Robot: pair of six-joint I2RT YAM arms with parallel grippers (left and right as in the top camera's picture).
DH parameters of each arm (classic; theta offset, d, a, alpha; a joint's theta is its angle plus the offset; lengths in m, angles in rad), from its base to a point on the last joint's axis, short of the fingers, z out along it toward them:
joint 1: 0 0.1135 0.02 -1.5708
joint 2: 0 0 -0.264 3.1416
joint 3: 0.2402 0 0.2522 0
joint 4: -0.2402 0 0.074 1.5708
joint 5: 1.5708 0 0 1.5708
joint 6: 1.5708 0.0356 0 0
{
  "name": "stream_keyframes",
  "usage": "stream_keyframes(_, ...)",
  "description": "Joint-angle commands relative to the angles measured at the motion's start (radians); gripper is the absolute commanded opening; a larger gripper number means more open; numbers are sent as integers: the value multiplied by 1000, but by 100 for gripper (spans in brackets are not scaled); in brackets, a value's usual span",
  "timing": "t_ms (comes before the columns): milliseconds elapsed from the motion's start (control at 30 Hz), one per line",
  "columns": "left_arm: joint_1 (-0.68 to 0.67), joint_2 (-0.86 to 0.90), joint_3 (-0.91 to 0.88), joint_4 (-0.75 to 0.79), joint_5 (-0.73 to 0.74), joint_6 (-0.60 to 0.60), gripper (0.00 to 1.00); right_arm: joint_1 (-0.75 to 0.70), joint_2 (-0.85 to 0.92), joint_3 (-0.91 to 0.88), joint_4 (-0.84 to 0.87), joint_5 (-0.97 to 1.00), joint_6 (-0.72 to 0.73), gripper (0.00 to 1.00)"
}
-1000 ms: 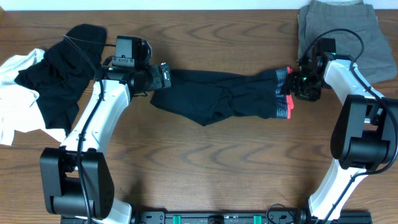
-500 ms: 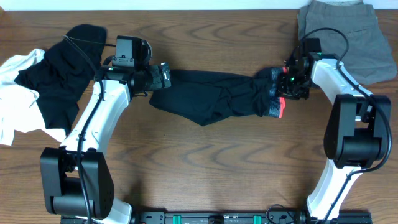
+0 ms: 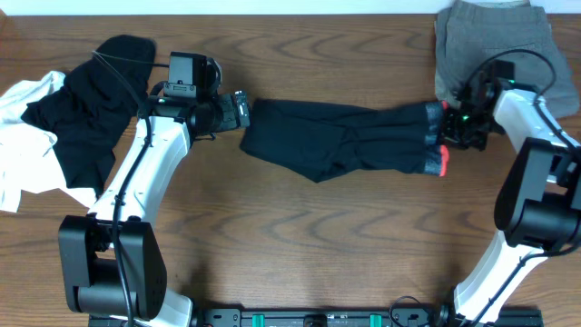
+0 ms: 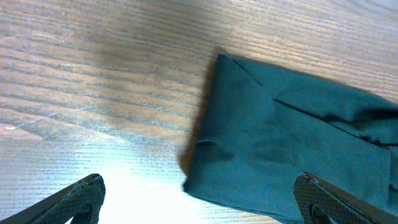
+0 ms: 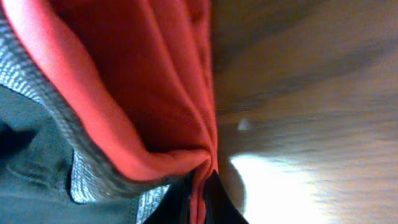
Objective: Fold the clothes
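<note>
- From the near edge of the brown wood-grain counter (image 3: 300, 245), both white arms reach out to opposite ends of a single garment.
- Mid-counter, the long black trousers (image 3: 336, 136) lie stretched lengthwise from left to right, creased through the middle. They appear to be drawn out straight so the legs can be doubled over cleanly.
- At the trousers' right end, the right claw (image 3: 452, 129) is clamped on the grey-and-coral-red waistband (image 5: 143, 81). Its wrist view shows the coral cloth gathered into a fold and pinched at the claw's tip. The grip looks meant to lift that end and fold the fabric over.
- At the left end, the left claw (image 3: 243, 111) hangs with its jaws spread wide, holding nothing. The squared-off hem end (image 4: 273, 137) lies flat on the wood below them. The jaws do not touch the cloth, but the claw seems placed to take the hem.
- Farther left, well apart from the trousers, a crumpled plain black garment (image 3: 91, 100) lies over a white T-shirt (image 3: 23, 154). Both are heaped loosely and seem to be waiting their turn.
- At the far right corner, the grey-khaki shorts (image 3: 508, 45) lie flat in a neat block just beyond the right claw, out of the working line.
</note>
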Motion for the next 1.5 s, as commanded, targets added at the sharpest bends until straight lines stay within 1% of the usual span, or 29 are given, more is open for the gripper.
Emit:
stream_keyframes(0,5,-1,3,13,-23,6,98,-5,-77,17,-4,24,-51,4)
stream_keyframes(133,25,-11,3,24,-78,6,98,23,-151,24,-35,-31,-69,4)
stream_keyframes(233,56,-19,3,24,-83,5,98,56,-214,24,-40,-65,-69,4)
stream_keyframes(400,120,-20,3,16,-83,6,98,167,-319,24,-23,-68,-44,3)
stream_keyframes(533,174,-20,3,10,-84,6,98,300,-355,24,25,-68,1,1)
stream_keyframes(733,264,-18,3,2,-84,6,98,487,-357,24,167,-63,90,1)
stream_keyframes(900,315,-17,2,-21,-84,6,98,605,-356,24,295,-33,146,1)
stream_keyframes(1167,333,-17,2,-40,-84,6,98,735,-334,24,400,5,184,1)
stream_keyframes(1467,333,-17,2,-45,-84,6,98,847,-215,24,524,3,233,1)
